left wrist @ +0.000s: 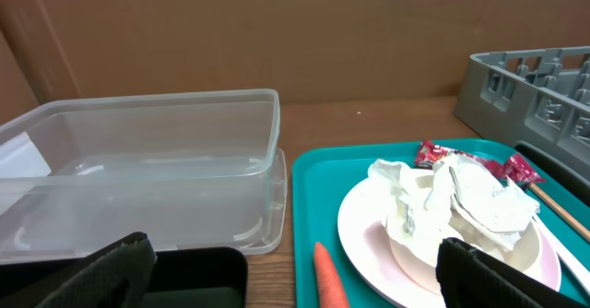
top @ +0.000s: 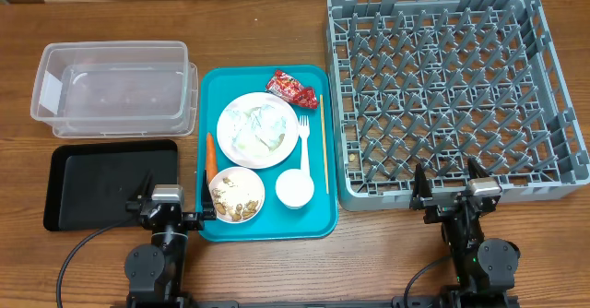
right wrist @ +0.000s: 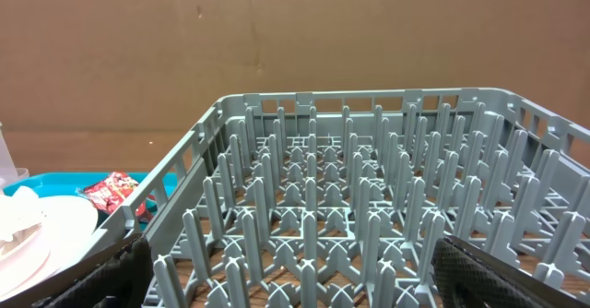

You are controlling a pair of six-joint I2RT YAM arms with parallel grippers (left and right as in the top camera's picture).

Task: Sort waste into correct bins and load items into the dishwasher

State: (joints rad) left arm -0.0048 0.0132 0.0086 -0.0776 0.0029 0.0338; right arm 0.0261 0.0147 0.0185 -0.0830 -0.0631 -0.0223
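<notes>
The left pincer (top: 172, 207) hangs released, fingers wide apart and holding nothing, at the desk's (top: 277, 31) front edge where the shallow black rectangular tray (top: 106, 183) meets the teal serving tray (top: 318, 220). Nearest to it on the teal tray is a white bowl of rice and nut scraps (top: 236, 195), with the small orange carrot (top: 210, 153) along the left rim. Farther back are the white round plate (top: 232, 142), carrying crumpled white paper napkins (top: 258, 128), and the shiny red snack wrapper (top: 291, 88). A white plastic fork (top: 304, 142), thin wooden stick (top: 324, 156) and small white cup (top: 295, 188) lie to the right. The clear plastic rectangular tub (top: 112, 88) sits behind the black tray. The right pincer (top: 449, 193), also released, faces the near wall of the large grey plastic dish rack (top: 456, 91).
</notes>
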